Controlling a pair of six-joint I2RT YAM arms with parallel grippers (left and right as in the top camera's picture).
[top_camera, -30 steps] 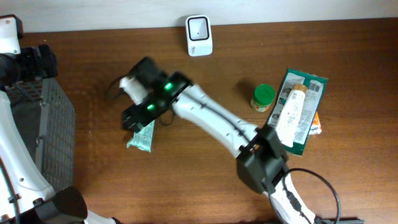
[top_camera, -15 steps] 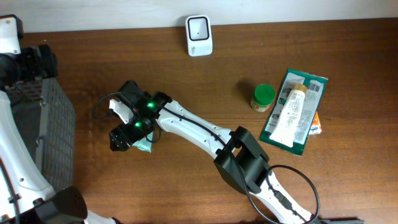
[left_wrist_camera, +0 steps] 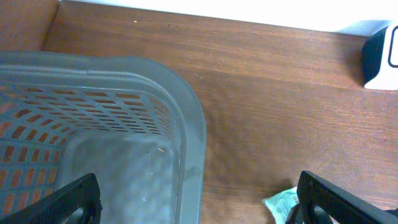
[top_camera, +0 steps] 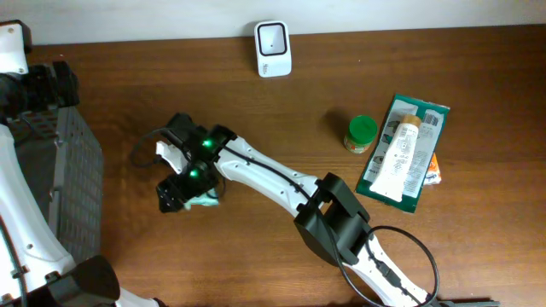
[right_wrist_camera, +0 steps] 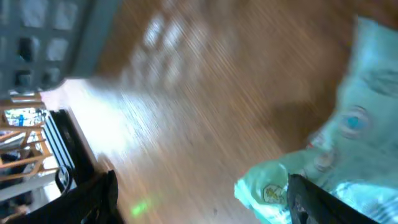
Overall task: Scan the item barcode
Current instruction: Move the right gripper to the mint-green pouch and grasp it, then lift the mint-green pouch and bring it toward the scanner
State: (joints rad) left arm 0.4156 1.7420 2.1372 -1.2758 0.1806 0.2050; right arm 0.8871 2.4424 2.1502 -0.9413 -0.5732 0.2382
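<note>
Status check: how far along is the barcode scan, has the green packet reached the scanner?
Done: nothing yet; the green packet lies on the table, far from the white scanner. In hand: the right gripper is down at the packet, jaws wide, no grip visible. Left: close, lift, show its barcode to the scanner. The left gripper hangs open by the basket.

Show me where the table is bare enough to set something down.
Bare wood lies between the white barcode scanner and green-lidded jar, and between the grey mesh basket and scanner. Crowded around the pale green pouch at the right fingers.
</note>
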